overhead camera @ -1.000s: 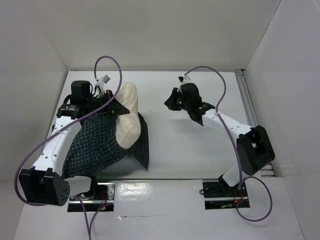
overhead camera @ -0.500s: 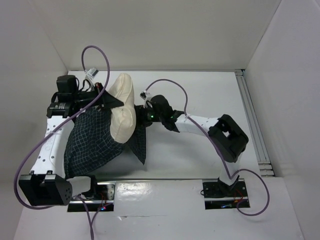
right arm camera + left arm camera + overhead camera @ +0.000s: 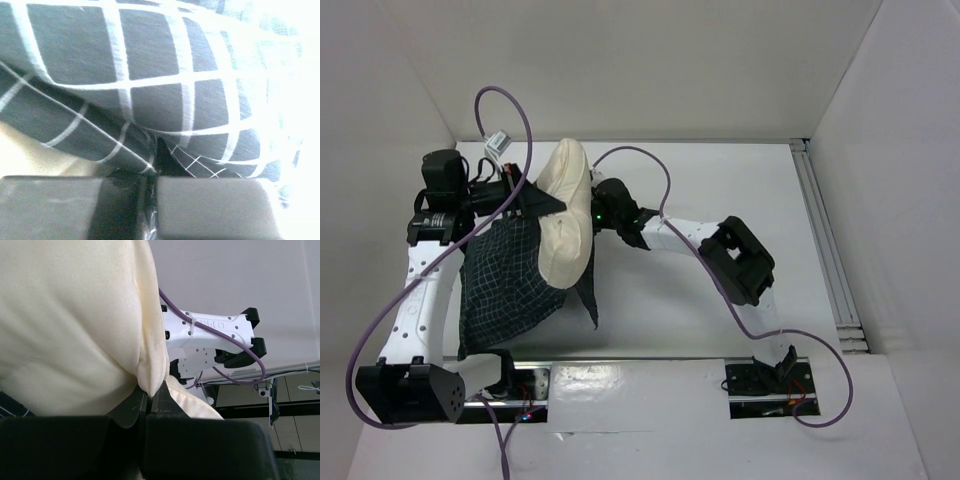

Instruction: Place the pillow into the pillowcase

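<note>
The cream pillow (image 3: 565,215) stands half inside the dark checked pillowcase (image 3: 505,280) at the left of the table, its upper end sticking out toward the back. My left gripper (image 3: 542,203) is at the pillow's left side. In the left wrist view it (image 3: 149,392) is shut, pinching a fold of the pillow's seam (image 3: 150,365). My right gripper (image 3: 592,205) presses against the pillow's right side. In the right wrist view its jaws (image 3: 150,175) are nearly together with a fold of pillowcase (image 3: 150,60) caught between them. A sliver of pillow (image 3: 20,155) shows below the cloth.
White walls close in the table at the back and on both sides. A metal rail (image 3: 820,240) runs along the right edge. Purple cables loop above both arms. The right arm's elbow (image 3: 740,260) reaches across mid-table.
My right arm has swung left from mid-table to the pillow's right side and closed on the pillowcase cloth. My left arm has shifted the pillow slightly left and back.
</note>
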Controlling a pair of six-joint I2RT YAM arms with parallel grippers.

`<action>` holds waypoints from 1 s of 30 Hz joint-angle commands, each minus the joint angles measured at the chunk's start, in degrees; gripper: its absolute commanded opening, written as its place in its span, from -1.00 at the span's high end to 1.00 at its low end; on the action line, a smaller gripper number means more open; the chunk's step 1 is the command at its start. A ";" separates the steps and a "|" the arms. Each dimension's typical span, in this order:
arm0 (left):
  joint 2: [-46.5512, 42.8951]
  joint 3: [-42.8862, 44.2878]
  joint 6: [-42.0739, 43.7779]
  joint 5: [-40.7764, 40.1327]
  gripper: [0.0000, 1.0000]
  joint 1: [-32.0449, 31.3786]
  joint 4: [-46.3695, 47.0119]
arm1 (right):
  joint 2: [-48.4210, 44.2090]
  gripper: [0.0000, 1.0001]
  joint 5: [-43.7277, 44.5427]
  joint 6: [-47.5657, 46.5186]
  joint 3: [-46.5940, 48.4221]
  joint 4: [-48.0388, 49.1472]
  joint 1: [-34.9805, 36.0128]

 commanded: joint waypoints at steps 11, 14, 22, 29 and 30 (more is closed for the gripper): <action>-0.38 -2.32 0.78 2.78 1.00 -0.23 5.19 | -19.20 1.00 13.79 -2.24 -18.89 -4.47 -9.80; 1.29 -4.69 1.40 2.25 1.00 -0.23 5.97 | -24.56 1.00 10.55 -4.80 -23.53 -4.50 -12.44; 5.16 -11.98 2.20 -3.64 1.00 -3.39 9.40 | -34.32 1.00 1.84 -8.66 -29.53 -4.67 -15.61; 8.60 -14.88 -1.91 -10.49 1.00 -8.84 17.21 | -34.85 1.00 5.95 -9.28 -28.91 -8.63 -15.61; 8.60 -15.59 -2.72 -11.89 1.00 -9.63 18.36 | -34.85 1.00 5.97 -9.28 -28.91 -8.63 -15.61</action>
